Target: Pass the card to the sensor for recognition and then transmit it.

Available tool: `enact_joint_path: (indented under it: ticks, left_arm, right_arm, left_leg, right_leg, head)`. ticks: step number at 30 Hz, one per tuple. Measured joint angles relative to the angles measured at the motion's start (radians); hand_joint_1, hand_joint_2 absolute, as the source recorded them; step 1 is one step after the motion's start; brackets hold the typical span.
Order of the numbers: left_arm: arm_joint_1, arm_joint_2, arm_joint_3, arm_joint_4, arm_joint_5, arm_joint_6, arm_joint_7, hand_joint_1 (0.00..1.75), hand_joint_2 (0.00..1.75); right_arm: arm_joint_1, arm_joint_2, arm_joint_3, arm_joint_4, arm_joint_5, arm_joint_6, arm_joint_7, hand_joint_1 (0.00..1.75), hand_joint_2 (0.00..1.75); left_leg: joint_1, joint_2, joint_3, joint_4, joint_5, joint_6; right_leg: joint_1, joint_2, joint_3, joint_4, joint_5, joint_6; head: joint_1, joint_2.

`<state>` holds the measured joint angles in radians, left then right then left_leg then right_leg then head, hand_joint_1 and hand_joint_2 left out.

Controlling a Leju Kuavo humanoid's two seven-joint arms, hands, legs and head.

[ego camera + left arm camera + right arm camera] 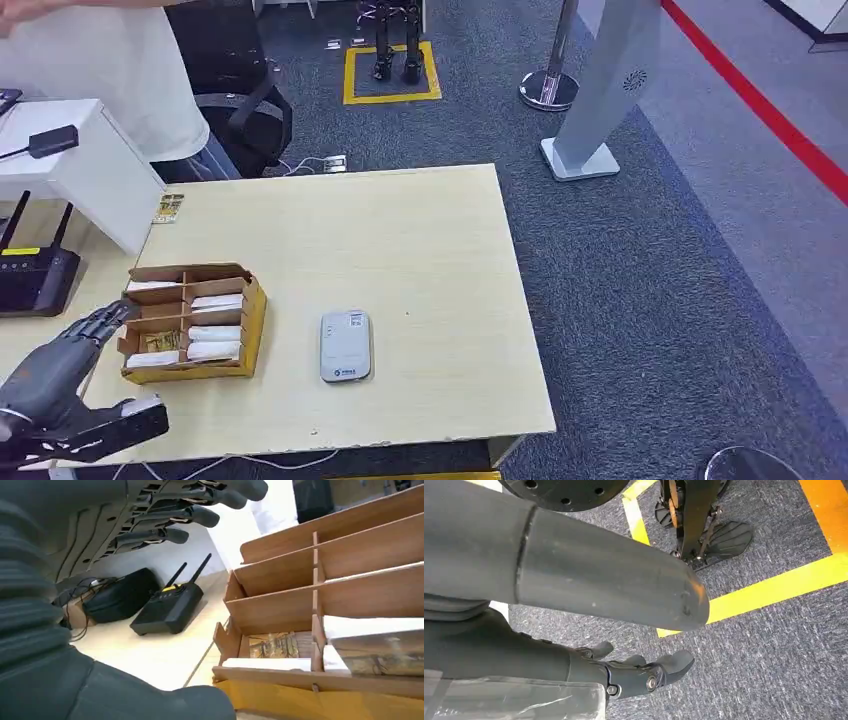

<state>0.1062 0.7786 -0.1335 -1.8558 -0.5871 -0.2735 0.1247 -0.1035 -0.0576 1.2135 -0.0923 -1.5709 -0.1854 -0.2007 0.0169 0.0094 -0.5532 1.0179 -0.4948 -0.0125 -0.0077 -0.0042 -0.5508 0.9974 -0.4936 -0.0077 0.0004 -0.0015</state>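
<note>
Cards (215,334) lie in the divided box (252,320), lower left of frame; left hand (88,335) beside it, fingers (200,515) spread, empty.

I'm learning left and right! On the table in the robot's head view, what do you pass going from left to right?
Black router → left hand → card box → grey sensor → bare table.

The left hand (150,525) has a grey ribbed cover, thick grey thumb and darker segmented fingers (200,515).
</note>
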Motion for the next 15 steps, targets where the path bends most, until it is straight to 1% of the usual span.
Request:
enact_joint_path:
  ticks: [6, 15]
  left_arm:
    - [-0.066, -0.037, -0.018, 0.068, -0.018, -0.006, -0.014, 0.00, 1.75]
    - [-0.149, -0.072, -0.067, 0.144, -0.021, -0.010, -0.021, 0.00, 1.75]
  right_arm:
    - [-0.002, 0.000, 0.011, 0.000, 0.000, 0.000, 0.001, 0.00, 0.00]
    - [-0.004, 0.000, 0.025, 0.000, 0.000, 0.000, 0.001, 0.00, 0.00]
  left_leg:
    - [0.000, 0.000, 0.000, 0.000, 0.000, 0.000]
    - [0.000, 0.000, 0.000, 0.000, 0.000, 0.000]
  right_leg:
    - [0.000, 0.000, 0.000, 0.000, 0.000, 0.000]
    - [0.000, 0.000, 0.000, 0.000, 0.000, 0.000]
  head:
    - [0.000, 0.000]
    - [0.000, 0.000]
